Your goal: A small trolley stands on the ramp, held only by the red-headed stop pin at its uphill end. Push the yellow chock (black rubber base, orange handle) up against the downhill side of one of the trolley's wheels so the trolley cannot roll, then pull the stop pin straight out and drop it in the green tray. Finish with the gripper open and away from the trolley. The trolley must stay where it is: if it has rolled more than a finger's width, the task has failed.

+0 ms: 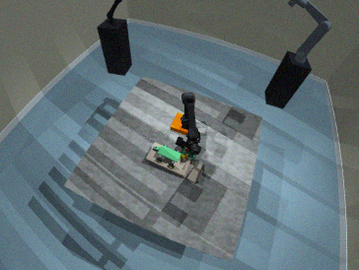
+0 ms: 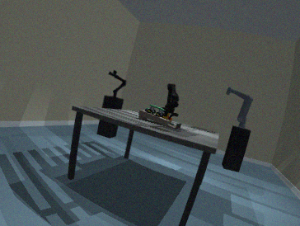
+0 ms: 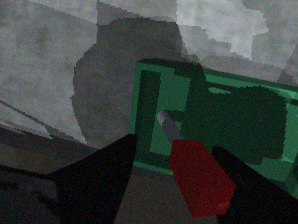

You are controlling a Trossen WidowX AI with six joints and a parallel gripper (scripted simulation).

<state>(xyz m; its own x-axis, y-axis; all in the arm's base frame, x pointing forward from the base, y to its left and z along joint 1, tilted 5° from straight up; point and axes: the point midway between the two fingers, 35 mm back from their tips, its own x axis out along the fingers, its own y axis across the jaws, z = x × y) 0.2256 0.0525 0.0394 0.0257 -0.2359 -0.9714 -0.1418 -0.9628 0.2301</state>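
Note:
My gripper (image 3: 173, 148) is partly open over the green tray (image 3: 135, 102). The red-headed stop pin (image 3: 199, 172) is tilted between the fingers in the wrist view, its grey shaft pointing over the tray. A gap shows between the pin head and the left finger; the head overlaps the right finger's edge, and contact there cannot be told. The green trolley (image 1: 169, 153) (image 2: 157, 107) stands on the ramp (image 1: 196, 172) (image 2: 152, 119). The yellow chock (image 1: 184, 157) shows at the trolley's right end, partly hidden by the arm; whether it touches a wheel is too small to tell.
An orange block (image 1: 178, 123) lies on the table (image 1: 217, 232) behind the ramp, beside the arm. The ramp stands close to the tray. Two other arms stand on black pedestals (image 1: 114, 46) (image 1: 287, 79) beyond the table.

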